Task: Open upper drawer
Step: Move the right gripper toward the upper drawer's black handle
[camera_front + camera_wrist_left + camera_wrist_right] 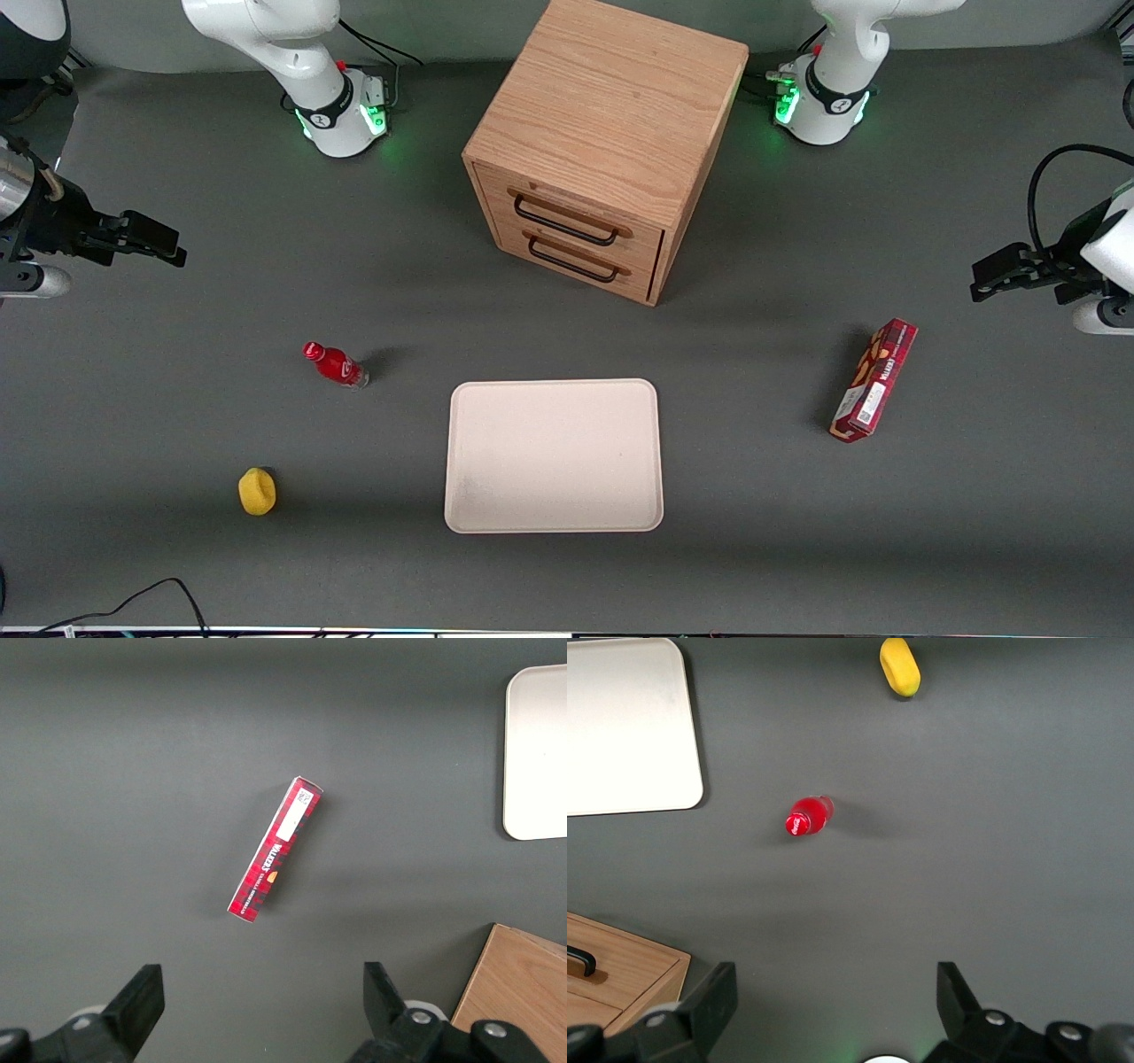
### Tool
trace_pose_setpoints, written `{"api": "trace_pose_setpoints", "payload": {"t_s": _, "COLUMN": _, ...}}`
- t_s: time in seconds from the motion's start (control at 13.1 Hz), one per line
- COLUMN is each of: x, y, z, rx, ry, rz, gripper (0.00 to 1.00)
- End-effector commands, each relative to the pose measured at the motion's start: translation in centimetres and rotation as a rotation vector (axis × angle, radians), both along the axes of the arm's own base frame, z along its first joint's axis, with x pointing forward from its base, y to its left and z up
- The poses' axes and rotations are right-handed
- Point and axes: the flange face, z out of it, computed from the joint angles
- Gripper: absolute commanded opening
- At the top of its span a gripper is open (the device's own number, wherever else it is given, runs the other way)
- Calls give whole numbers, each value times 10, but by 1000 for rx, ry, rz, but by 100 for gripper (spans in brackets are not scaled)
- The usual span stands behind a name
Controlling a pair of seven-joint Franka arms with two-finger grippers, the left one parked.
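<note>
The oak cabinet [611,115] stands in the middle of the table, farther from the front camera than the tray. Its upper drawer [645,237] is closed, flush with the cabinet front, and its black wire handle [567,225] sits above the matching lower drawer's handle [574,262]. My right gripper [164,244] hangs above the table toward the working arm's end, far from the cabinet, open and empty. In the right wrist view the gripper [833,985] has its fingers wide apart over bare table, and a corner of the cabinet [629,970] shows.
A red bottle [335,364] [809,816] stands between my gripper and the tray. A yellow object [257,491] [900,666] lies nearer the front camera. A white tray [554,455] lies in front of the cabinet. A red box [873,381] lies toward the parked arm's end.
</note>
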Motion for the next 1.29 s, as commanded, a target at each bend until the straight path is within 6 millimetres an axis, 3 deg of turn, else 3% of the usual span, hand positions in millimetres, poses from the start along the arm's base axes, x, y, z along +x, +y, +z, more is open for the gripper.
{"api": "trace_pose_setpoints", "payload": {"t_s": 0.0, "x": -10, "y": -1, "z": 3, "rx": 11, "ry": 7, "rz": -20, "gripper": 100}}
{"api": "trace_pose_setpoints", "payload": {"t_s": 0.15, "x": -5, "y": -1, "z": 1, "rx": 10, "ry": 1, "rz": -20, "gripper": 100}}
{"api": "trace_pose_setpoints", "payload": {"t_s": 0.38, "x": 10, "y": 20, "z": -2, "rx": 33, "ry": -4, "rz": 59, "gripper": 100}}
{"api": "trace_pose_setpoints", "payload": {"t_s": 0.53, "x": 26, "y": 57, "z": 6, "rx": 101, "ry": -25, "rz": 276, "gripper": 100}}
{"api": "trace_pose_setpoints", "payload": {"t_s": 0.68, "x": 36, "y": 87, "z": -3, "rx": 185, "ry": -5, "rz": 372, "gripper": 100}}
{"api": "trace_pose_setpoints", "payload": {"t_s": 0.91, "x": 30, "y": 185, "z": -20, "rx": 257, "ry": 34, "rz": 522, "gripper": 100}}
{"api": "trace_pose_setpoints", "payload": {"t_s": 1.22, "x": 12, "y": 307, "z": -74, "rx": 334, "ry": 105, "rz": 721, "gripper": 100}}
